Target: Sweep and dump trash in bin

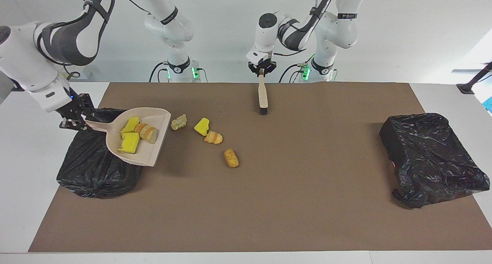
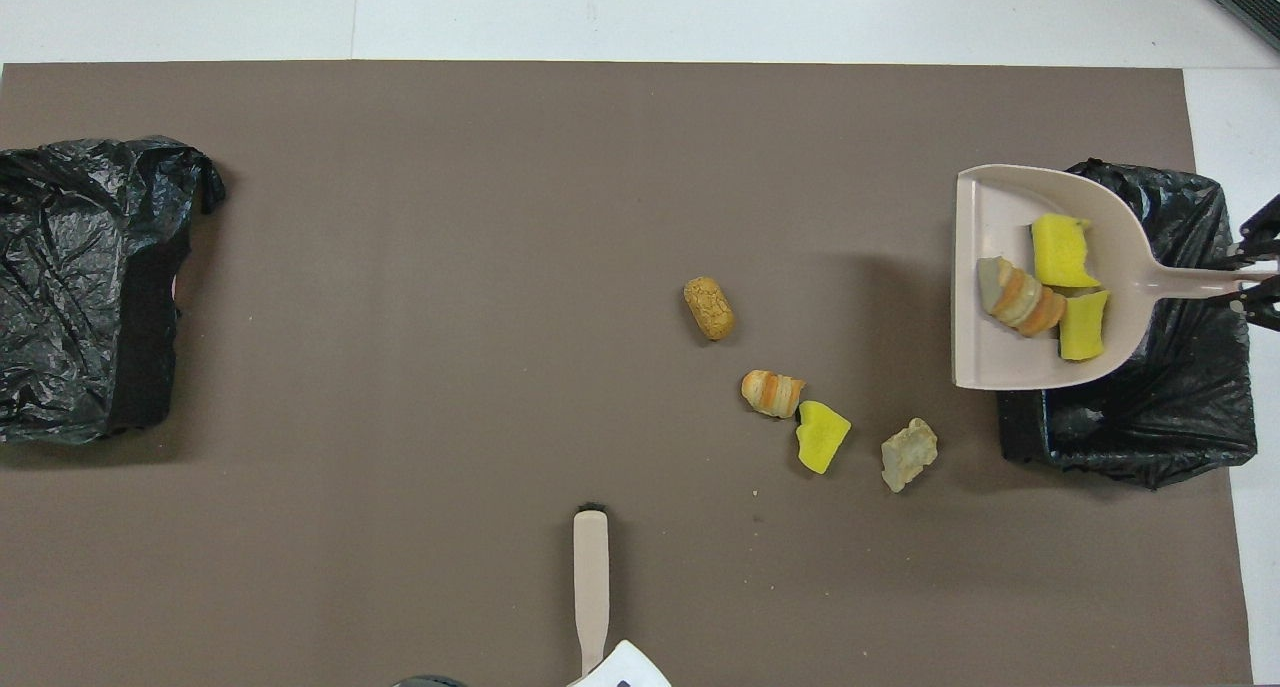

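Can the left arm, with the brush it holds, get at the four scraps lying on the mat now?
Probably yes. The left gripper holds the brush nearly flat, and the four scraps lie on open mat with nothing between. The right gripper carries the dustpan over the bin, out of the way.

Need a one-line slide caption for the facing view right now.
Right end effector holds the loaded dustpan over the bin; four scraps remain on the mat.

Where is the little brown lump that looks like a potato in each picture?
Facing view: the tan oval bread-like lump lies mid-table, lowest of the four loose scraps.
Overhead view: the same lump lies just right of centre, highest of the loose scraps.
Shared landmark: the striped orange bread-like lump beside it.
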Tool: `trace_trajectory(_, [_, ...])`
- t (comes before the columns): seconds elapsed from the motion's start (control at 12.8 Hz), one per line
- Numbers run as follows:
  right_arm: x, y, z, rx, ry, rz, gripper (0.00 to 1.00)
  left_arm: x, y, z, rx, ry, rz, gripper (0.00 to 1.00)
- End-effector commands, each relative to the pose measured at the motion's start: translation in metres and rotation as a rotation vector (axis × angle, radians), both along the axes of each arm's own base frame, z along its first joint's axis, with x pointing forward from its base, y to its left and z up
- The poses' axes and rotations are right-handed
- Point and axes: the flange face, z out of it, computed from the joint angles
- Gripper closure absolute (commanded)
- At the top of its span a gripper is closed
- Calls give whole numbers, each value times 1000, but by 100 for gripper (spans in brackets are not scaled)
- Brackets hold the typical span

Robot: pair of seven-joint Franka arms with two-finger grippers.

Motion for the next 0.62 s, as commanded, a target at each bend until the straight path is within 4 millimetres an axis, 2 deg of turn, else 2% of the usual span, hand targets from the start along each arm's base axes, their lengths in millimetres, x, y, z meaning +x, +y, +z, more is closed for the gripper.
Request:
trace_trajectory(0.0, [-22,-42,10,11,-5,0,100,22,4,-3,14,39,9,0])
trace_trajectory(0.08, [-29,-59,10,4,-7,-10,100,34,1,5,6,46,-6,0])
trace_trajectory(0.16, [-35,-70,15,-8,-18,-28,100,57,1,13,-11,47,7,0])
trace_trajectory(0.31, [-39,-79,14,-77,10,-23,100,104,-2,31,-33,27,21,0])
trace_trajectory(0.39, [-39,-80,15,-119,28,-16,100,131,4,41,-30,-11,16,0])
trace_trajectory(0.55, [-40,-85,16,-175,39,-55,100,188,25,75,-31,-113,1,0])
